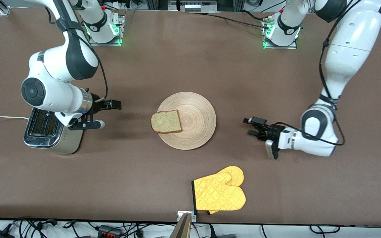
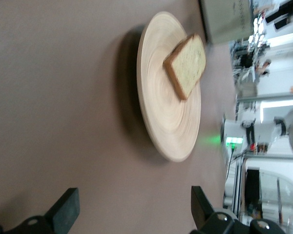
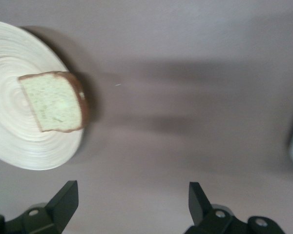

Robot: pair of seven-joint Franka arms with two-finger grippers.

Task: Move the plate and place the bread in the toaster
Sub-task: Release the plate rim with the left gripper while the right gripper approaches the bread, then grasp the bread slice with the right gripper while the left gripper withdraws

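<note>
You are looking at a pair of yellow quilted oven mitts (image 1: 219,193) lying stacked on the brown table (image 1: 177,59), sitting near the edge closest to the front camera, with their black-trimmed cuffs pointing toward the right arm's end.

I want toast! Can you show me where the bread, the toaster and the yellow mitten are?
bread (image 1: 166,121), front view, middle of the slice's top face.
toaster (image 1: 43,125), front view, chrome top between the two slots.
yellow mitten (image 1: 219,195), front view, middle of the quilted palm.
</note>
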